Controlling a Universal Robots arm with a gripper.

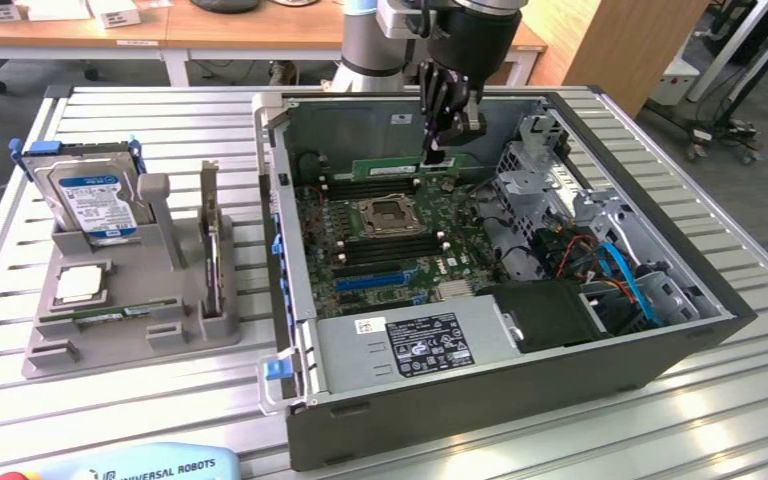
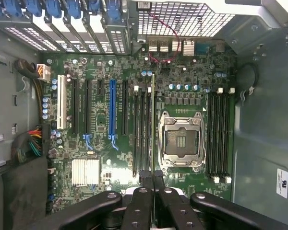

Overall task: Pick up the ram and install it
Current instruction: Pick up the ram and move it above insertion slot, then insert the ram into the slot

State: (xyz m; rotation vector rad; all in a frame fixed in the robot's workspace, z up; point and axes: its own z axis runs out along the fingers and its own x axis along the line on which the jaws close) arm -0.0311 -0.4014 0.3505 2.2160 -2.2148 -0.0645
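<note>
One ram (image 1: 391,166) sits pinched in your narrow pincer (image 1: 436,152), over the motherboard (image 1: 357,255), at twelve o'clock from the CPU socket (image 1: 387,215) in the exterior view.

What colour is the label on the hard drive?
The hard drive's label is blue with some white, clearest in the exterior view.

A: Exterior view: bright, even overhead light is recorded; the table (image 1: 704,420) is rendered pale, and soft shadow is cast inside the case (image 1: 491,400).

B: Wrist view: the motherboard (image 2: 100,115) is evenly lit; glare is noted on the heatsink (image 2: 85,171); the gripper (image 2: 153,173) is left dark; a thin highlight is caught on the ram (image 2: 153,120).
</note>
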